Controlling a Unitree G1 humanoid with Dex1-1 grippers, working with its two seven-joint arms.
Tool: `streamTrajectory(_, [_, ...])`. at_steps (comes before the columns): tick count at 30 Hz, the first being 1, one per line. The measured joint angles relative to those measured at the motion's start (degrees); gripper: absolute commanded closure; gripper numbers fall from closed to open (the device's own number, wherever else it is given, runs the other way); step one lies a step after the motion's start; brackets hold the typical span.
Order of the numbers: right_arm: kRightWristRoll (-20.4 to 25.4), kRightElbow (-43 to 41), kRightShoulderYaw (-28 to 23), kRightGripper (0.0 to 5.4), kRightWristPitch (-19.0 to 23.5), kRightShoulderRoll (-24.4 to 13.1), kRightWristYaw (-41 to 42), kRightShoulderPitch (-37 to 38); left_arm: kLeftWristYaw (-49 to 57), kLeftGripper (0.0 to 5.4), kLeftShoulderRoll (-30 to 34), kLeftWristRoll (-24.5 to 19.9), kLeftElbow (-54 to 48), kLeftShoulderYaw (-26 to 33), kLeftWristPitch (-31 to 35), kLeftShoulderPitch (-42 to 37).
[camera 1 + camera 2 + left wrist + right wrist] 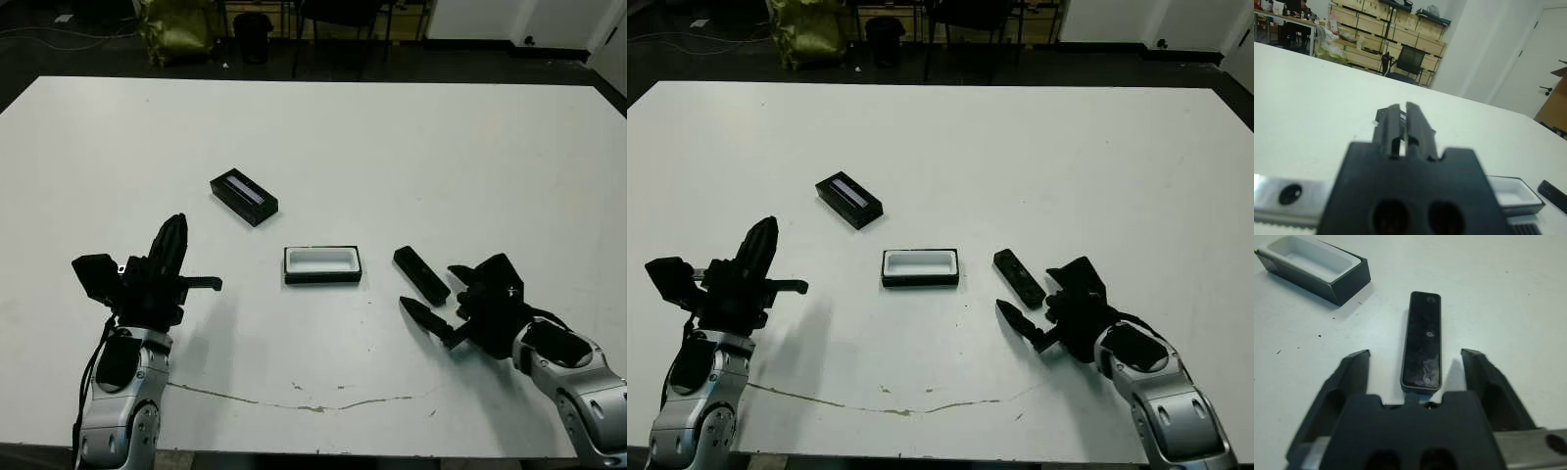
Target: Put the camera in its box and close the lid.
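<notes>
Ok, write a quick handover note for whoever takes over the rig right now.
Right pincer: open, fingers on either side of the near end of the camera, not gripping it.
Left pincer: shut, empty, raised off the table, away from the job's things.
Camera lies flat on the table, to the right of the box.
Box: open, white lining bare.
Lid: on the table, beyond the box and to its left.
Done: nothing placed.
Left: grip the camera, lay it in the box, fit the lid.
</notes>
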Motion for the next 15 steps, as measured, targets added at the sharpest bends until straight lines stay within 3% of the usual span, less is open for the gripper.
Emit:
streamTrajectory(11, [-1.06,-0.83,0.65,4.36,0.93,0.8,-1.52,0.08,-0.02,5.4,-0.03,0.19,0.2,-0.1,-0.62,0.46])
streamTrajectory(15, [-0.82,-1.3,0.23,4.87,1.43,0.86,-1.8,0.0,0.04,5.4,-0.03,-0.05,-0.08,-0.1,-0.09,0.48])
